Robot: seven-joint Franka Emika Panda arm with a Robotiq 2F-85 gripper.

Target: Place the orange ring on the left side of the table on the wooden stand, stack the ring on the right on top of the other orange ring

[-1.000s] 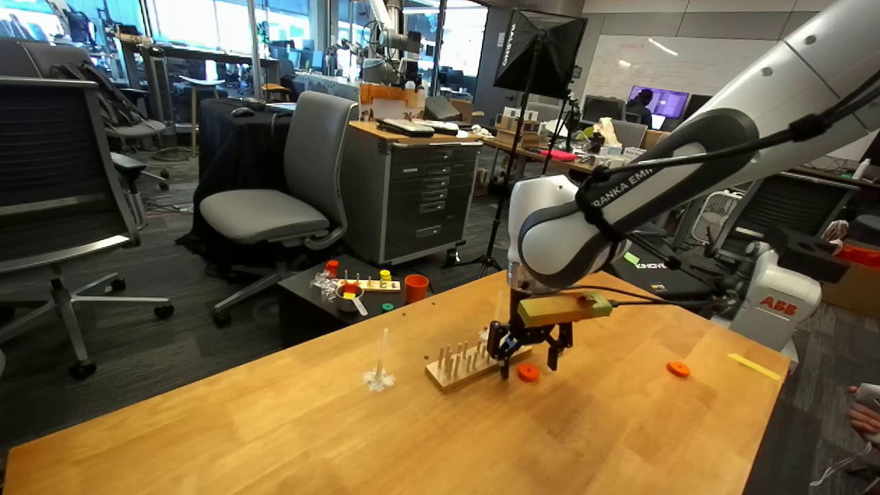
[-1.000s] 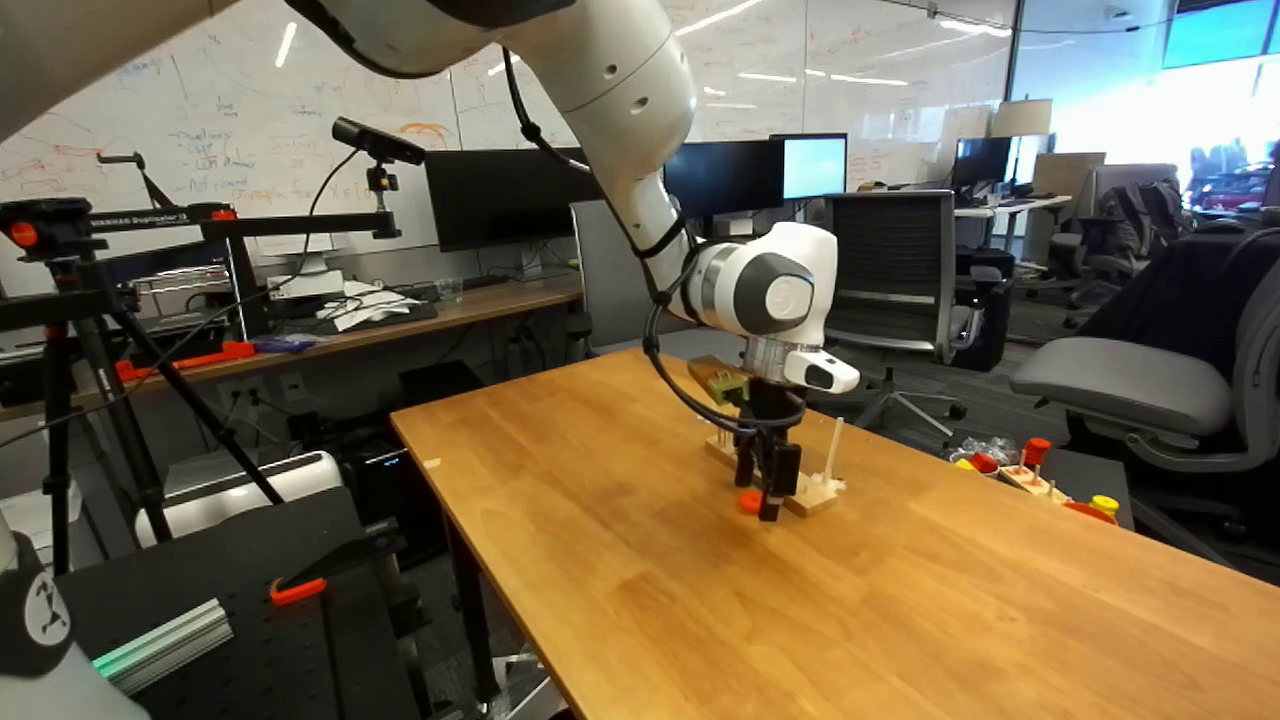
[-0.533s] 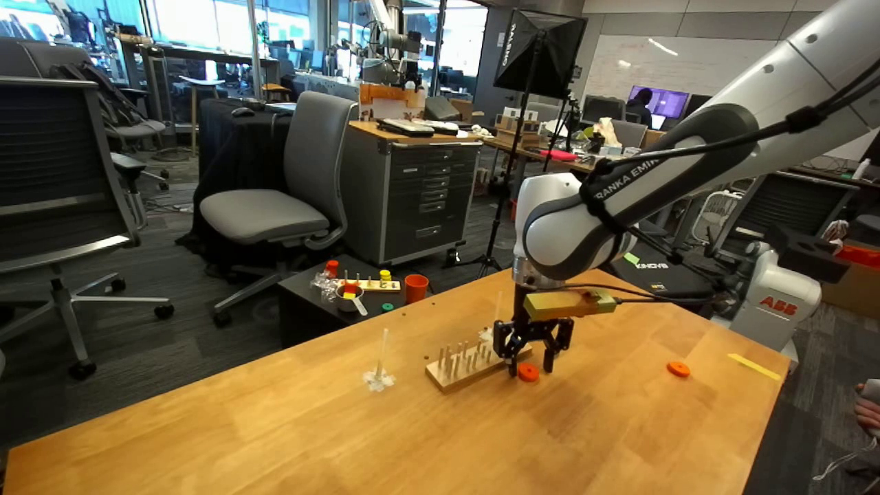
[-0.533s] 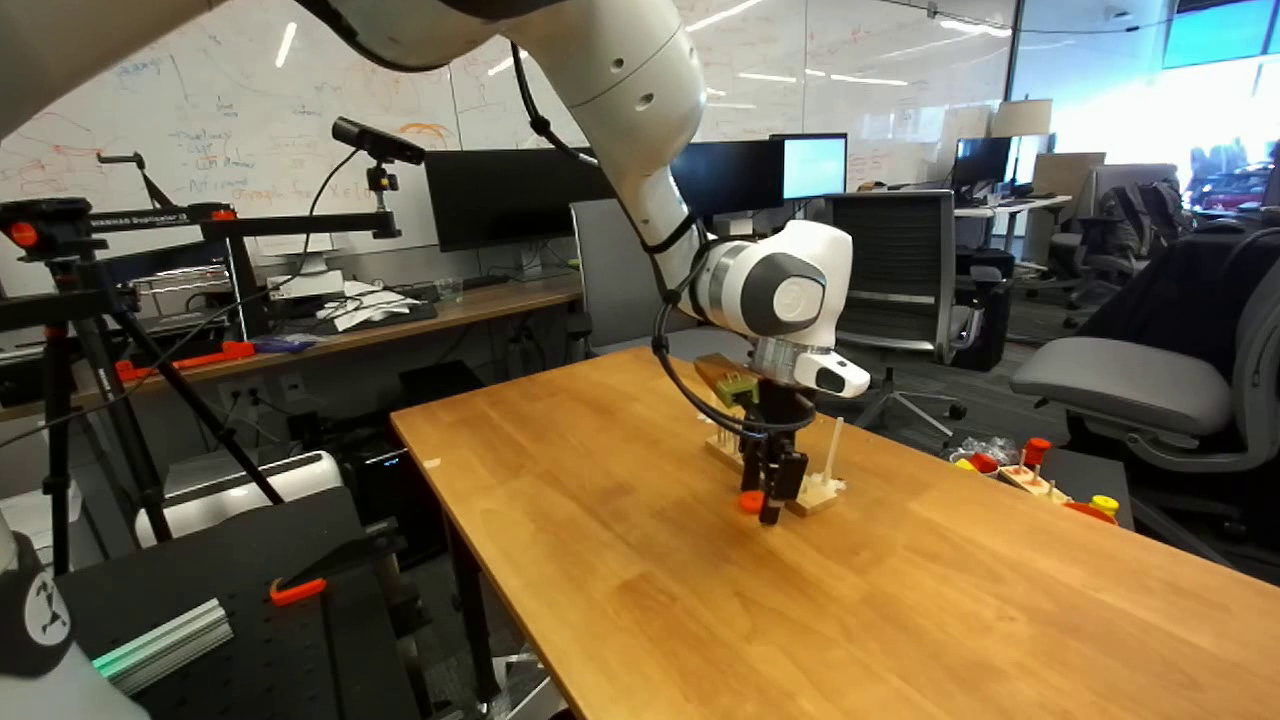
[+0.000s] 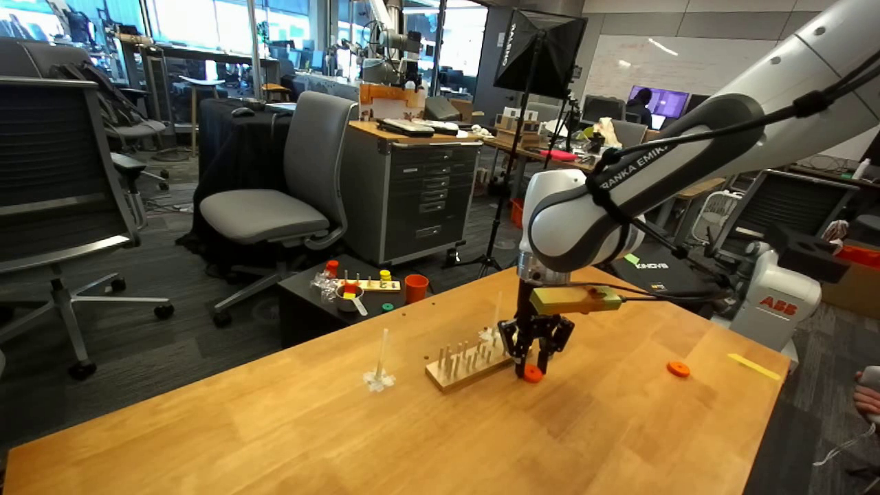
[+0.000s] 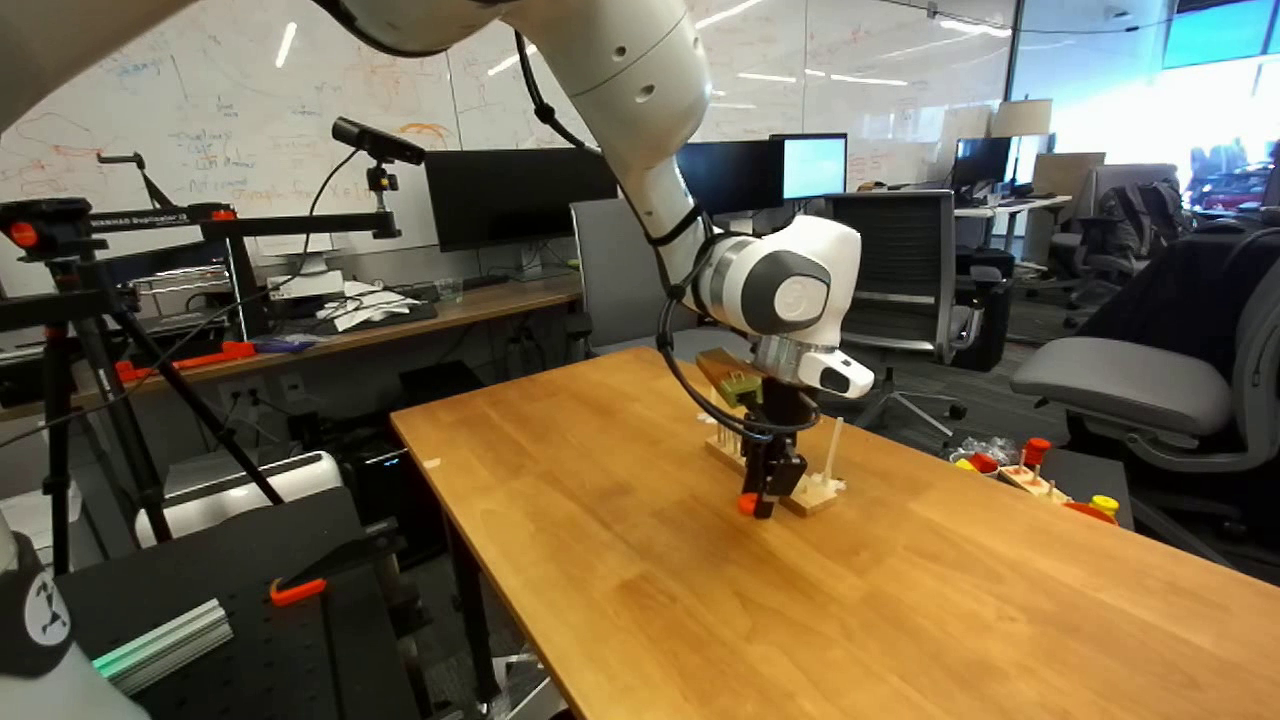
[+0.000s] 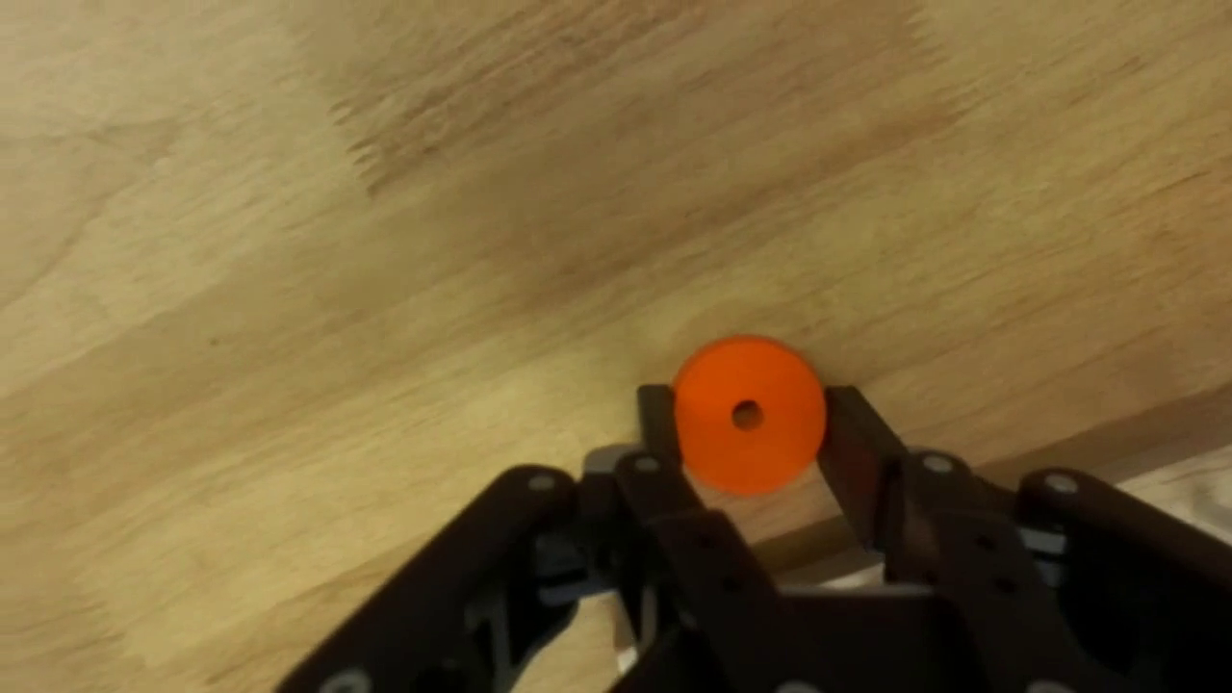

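Note:
An orange ring [image 7: 731, 457] with a small centre hole fills the gap between the two black fingers [image 7: 657, 419] in the wrist view. Both pads touch its rim, so my gripper [image 7: 751, 409] is shut on it. In both exterior views this orange ring [image 5: 533, 375] is down at the tabletop, beside one end of the wooden stand [image 5: 464, 371]. The stand carries rows of thin upright pegs, partly hidden by my gripper [image 6: 757, 503]. Farther right in an exterior view lies another orange ring [image 5: 678, 369], flat on the table [image 5: 330, 440].
A whitish upright rod [image 5: 382, 357] is taped to the table left of the stand. A similar rod [image 6: 833, 450] stands close behind the stand. Yellow tape [image 5: 753, 366] marks the table near its right edge. A low dark side table [image 5: 309, 313] holds small coloured items.
The fingers, wide apart a second ago, have closed in on the orange ring. My arm has shifted slightly right in both exterior views, and the ring has moved a little.

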